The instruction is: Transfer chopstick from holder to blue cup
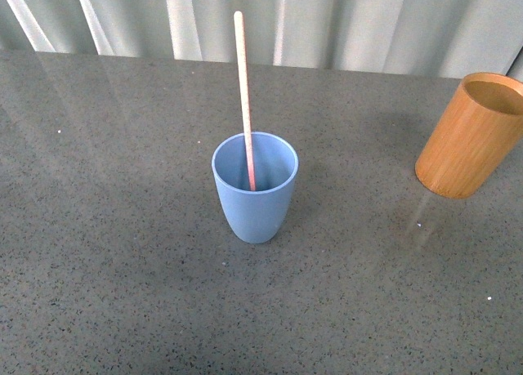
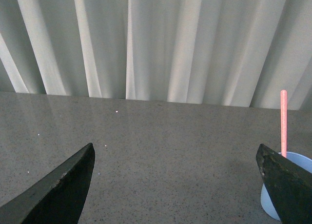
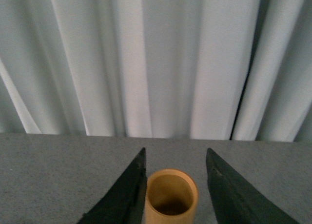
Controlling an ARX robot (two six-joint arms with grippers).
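Already seated: chopstick [image 1: 243, 97] upright in blue cup [image 1: 255, 191], table [image 1: 106, 252] centre, leaning toward 12 o'clock rim. Holder [image 1: 470, 138] well apart at 3 o'clock, visible interior empty, far edge cut off. Left gripper [image 2: 175, 185] spread wide, holding nothing; right gripper [image 3: 175, 185] parted, empty, fingertips framing holder. Transfer judged complete; next move calls only for arms to withdraw. Neither arm visible in front view.

This looks like a staged test bench rather than a lived-in room. A grey speckled stone-look tabletop [image 1: 122, 252] fills the near scene, and pale pleated curtains [image 1: 327, 24] close off the whole far side. No furniture, appliances or walls show beyond them.
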